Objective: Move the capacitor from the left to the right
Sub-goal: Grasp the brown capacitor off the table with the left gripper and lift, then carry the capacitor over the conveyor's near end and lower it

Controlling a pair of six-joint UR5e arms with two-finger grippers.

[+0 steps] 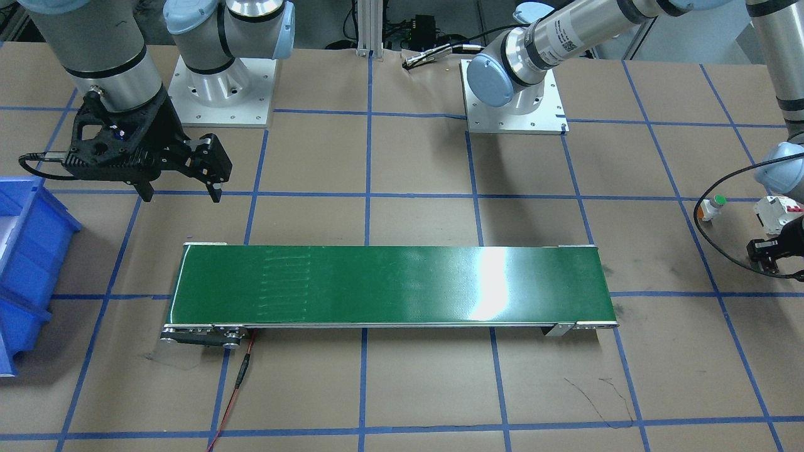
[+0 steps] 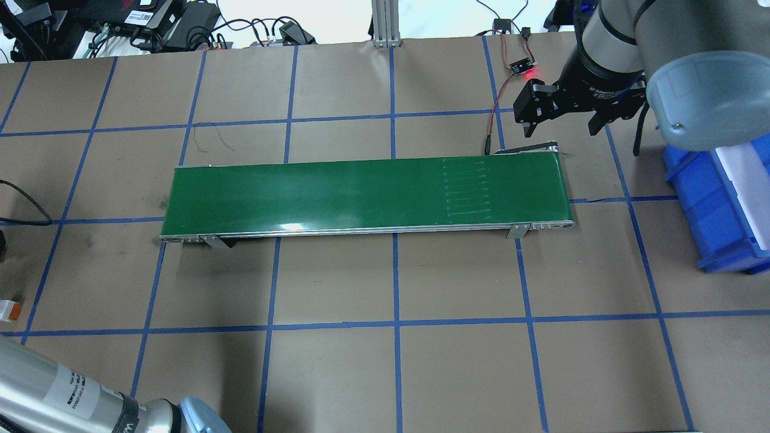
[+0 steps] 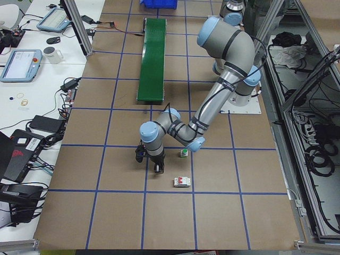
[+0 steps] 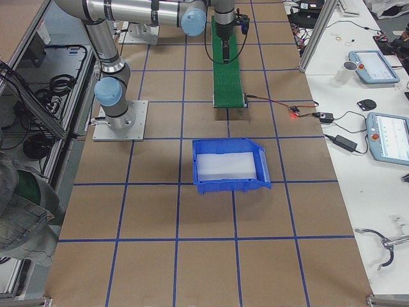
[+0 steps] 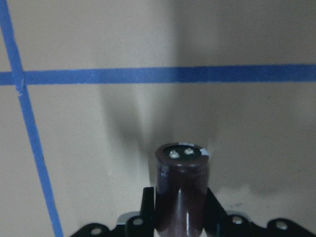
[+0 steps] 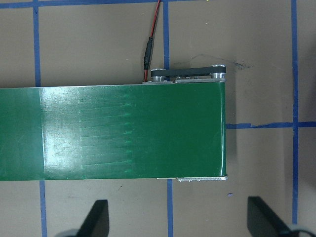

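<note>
The capacitor (image 5: 181, 190) is already clamped between the fingers of the left gripper (image 5: 180, 212), at the far left end of the table. Its long axis runs across the fingers, and the end with two metal terminals shows in the wrist view. Whether it is clear of the table cannot be told.

The left arm is folded low, its gripper pointing down just beside a push button (image 1: 713, 207) and a circuit breaker (image 1: 779, 213). The conveyor belt (image 1: 389, 285) lies to its right, well apart, so the next move is probably a carry to the belt's left end.

The right gripper (image 1: 182, 194) hangs over the belt's right end with its fingers spread and nothing between them, near the blue bin (image 1: 25, 251).
</note>
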